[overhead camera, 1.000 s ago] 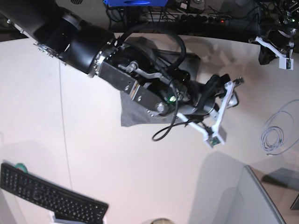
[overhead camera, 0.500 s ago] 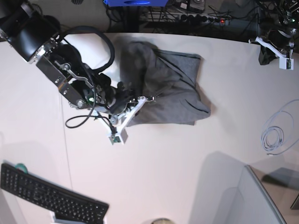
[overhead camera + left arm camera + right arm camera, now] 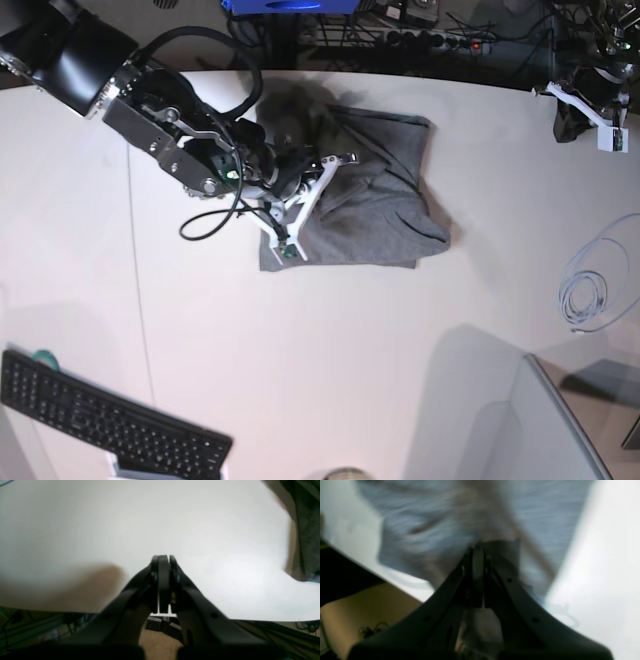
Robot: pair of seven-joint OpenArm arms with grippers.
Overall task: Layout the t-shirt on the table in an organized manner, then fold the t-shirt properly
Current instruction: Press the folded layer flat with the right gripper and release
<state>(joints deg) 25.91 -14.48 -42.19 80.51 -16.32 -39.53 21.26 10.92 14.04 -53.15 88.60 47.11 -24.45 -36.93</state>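
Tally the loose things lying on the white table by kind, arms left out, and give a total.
Clothing: 1, the crumpled heather-grey knit t-shirt
Keyboards: 1, the black keyboard at the near left corner
Cables: 1, the coiled pale grey cable at the right edge
Total: 3 on the white table

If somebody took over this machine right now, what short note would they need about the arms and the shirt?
Right end effector: jaws together, over the heather-grey knit t-shirt; the blurred wrist view does not show whether cloth is pinched.
Left end effector: jaws shut, holding nothing, parked by the far edge of the smooth white table, away from the shirt.
T-shirt: a rumpled, roughly rectangular heap at the table's far middle, with creases and overlapping layers.
Done: shirt is on the table, partly gathered.
Left: spread it flat and tidy, then fold it properly.
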